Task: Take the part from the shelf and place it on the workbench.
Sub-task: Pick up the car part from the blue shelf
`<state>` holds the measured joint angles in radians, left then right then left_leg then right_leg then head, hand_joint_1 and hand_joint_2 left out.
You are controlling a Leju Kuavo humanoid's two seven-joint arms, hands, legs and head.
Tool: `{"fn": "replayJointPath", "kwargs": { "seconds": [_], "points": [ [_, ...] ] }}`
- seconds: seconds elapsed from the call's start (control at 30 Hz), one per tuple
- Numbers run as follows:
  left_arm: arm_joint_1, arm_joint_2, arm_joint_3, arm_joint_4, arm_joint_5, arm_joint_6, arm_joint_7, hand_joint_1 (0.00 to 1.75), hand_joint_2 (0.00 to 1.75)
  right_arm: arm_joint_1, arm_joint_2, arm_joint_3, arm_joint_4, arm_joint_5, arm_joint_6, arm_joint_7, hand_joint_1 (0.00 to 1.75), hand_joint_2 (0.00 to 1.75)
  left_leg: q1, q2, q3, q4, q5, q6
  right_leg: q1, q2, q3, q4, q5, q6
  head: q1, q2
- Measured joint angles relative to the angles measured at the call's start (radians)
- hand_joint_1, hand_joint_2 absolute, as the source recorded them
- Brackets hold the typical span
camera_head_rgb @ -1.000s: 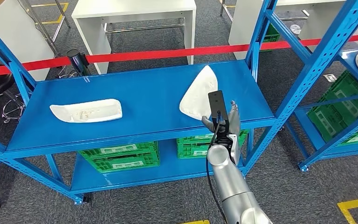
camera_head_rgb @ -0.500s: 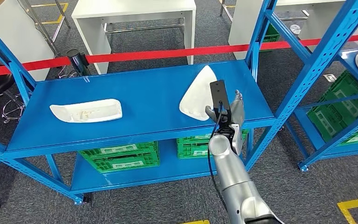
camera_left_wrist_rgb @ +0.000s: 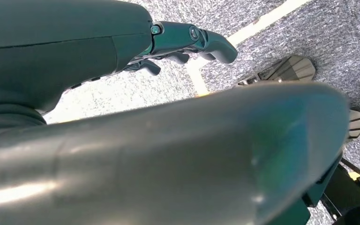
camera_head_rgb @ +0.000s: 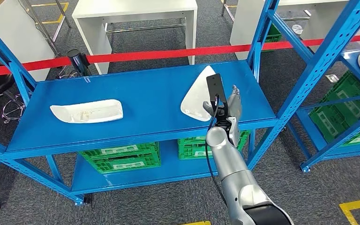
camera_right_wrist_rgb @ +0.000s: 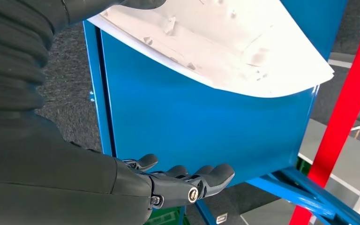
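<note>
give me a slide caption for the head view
Right hand open beside the white triangular part on the blue shelf, not yet gripping it.

The right arm (camera_head_rgb: 229,168) is a silver tube built of rounded segments, ending in a dark collar low in the head view. A thin black cable (camera_head_rgb: 209,154) runs along it up to a flat black box (camera_head_rgb: 214,86) at the wrist. The right hand (camera_head_rgb: 226,107) is grey, with a ribbed dark cover (camera_right_wrist_rgb: 14,51) behind it and dark fingers (camera_right_wrist_rgb: 201,180) carrying small round silver pins. The left hand (camera_left_wrist_rgb: 178,42) has the same dark glossy shell and fingers.
</note>
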<state>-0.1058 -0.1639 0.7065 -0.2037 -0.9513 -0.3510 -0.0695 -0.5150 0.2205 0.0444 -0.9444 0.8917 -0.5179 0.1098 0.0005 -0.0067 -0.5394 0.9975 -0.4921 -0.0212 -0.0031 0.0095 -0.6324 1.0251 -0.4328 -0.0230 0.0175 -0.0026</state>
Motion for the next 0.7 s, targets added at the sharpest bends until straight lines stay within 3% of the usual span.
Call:
{"fn": "replayJointPath", "kwargs": {
  "seconds": [0.7],
  "points": [
    [0.014,0.009,0.025,0.000,0.012,0.000,-0.011,0.00,0.00,-0.050,0.008,-0.016,0.120,-0.065,-0.011,-0.051,0.00,1.75,0.000,0.000,0.000,0.000,0.000,0.000,0.000,0.000,0.000,0.000,0.000,0.000,0.000,0.000]
  ]
}}
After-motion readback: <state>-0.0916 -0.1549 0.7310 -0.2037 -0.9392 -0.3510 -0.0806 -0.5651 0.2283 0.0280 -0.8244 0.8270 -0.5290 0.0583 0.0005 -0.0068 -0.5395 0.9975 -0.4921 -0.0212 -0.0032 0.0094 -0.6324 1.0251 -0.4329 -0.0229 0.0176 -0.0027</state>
